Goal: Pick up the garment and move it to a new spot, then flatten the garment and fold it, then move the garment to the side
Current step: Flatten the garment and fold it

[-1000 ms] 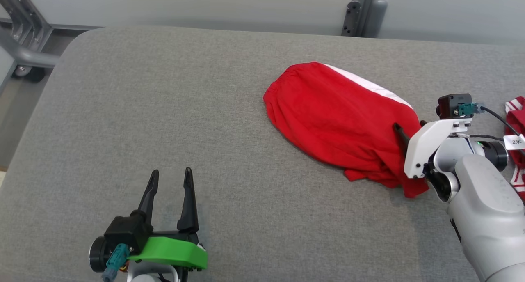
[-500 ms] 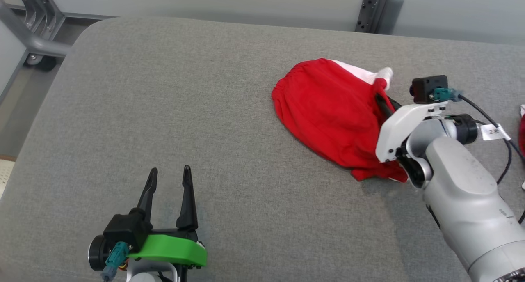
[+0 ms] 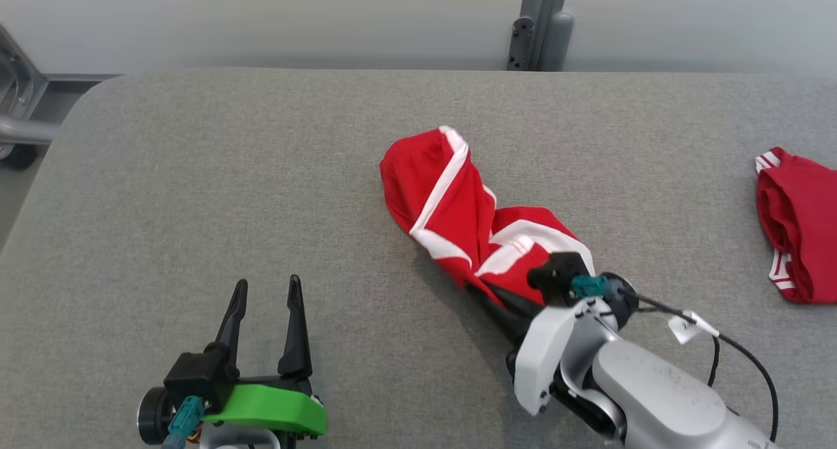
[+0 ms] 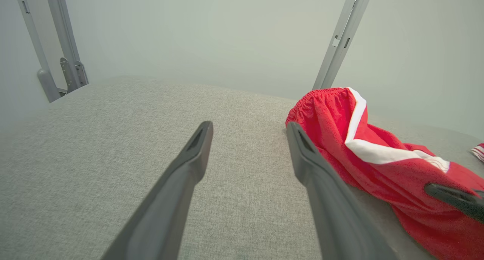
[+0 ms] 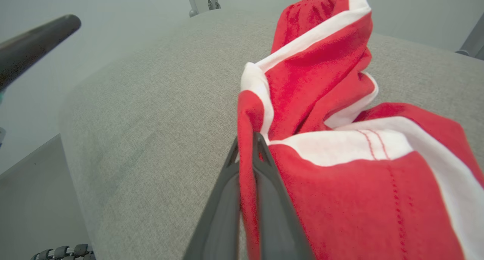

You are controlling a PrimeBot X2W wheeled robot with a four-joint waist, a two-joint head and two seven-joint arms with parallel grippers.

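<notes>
The right tool (image 5: 247, 139), clenched on a thin fold of the red-and-white garment (image 3: 458, 207) lying bunched at the middle of the grey counter (image 3: 196, 174), may lose so narrow a pinch if the cloth drags; its forearm (image 3: 660, 390) reaches forward, low, while the left tool (image 3: 265, 292) rests released, well apart.

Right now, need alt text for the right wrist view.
The right gripper is shut on a fold of the red garment, pinching the cloth between its two dark fingers. The garment, trimmed with white stripes, bunches up at the view's right on the grey fabric table, with a pale wall behind.
</notes>
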